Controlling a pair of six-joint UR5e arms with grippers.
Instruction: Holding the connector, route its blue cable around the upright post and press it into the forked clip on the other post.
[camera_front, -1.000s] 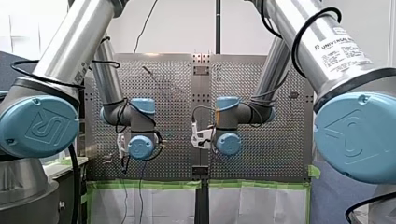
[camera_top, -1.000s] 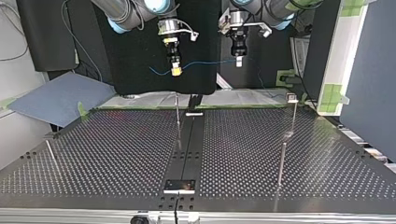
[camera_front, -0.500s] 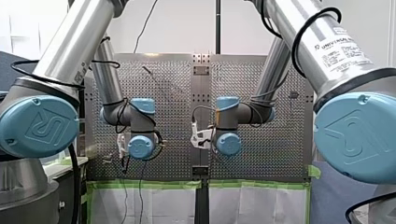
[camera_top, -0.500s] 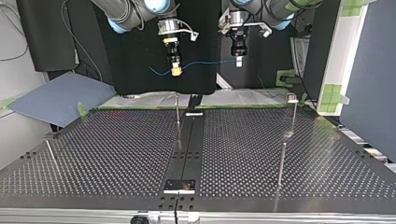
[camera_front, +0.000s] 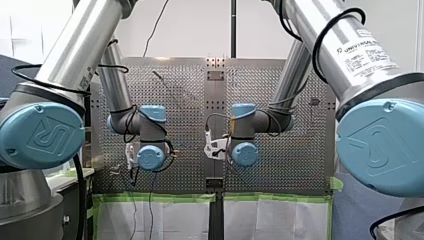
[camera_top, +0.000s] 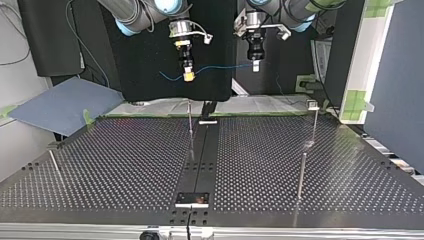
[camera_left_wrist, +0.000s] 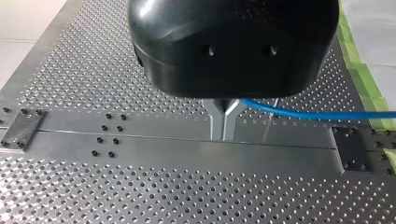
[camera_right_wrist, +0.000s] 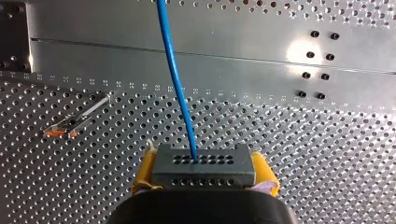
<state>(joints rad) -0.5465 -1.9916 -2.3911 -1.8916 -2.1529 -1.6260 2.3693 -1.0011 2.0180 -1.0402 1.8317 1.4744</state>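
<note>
The blue cable (camera_top: 225, 66) is not round the post (camera_top: 190, 119) yet.
Top view, upper middle: my right gripper (camera_top: 188, 75) pinches the connector (camera_right_wrist: 204, 165), my left gripper (camera_top: 256, 65) the cable.

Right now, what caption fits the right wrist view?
Yellow-padded jaws grip a grey connector, blue cable trailing over the perforated table.

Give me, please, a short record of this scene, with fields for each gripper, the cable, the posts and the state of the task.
Right gripper: shut on the grey connector, with its yellow pads at the connector's sides
Left gripper: shut on the blue cable
Cable path: runs in the air from the connector to my left gripper, touching no post
Posts: thin upright post near the middle of the perforated table; post with a small top fitting at the top view's right
Task state: routing not yet begun
</note>
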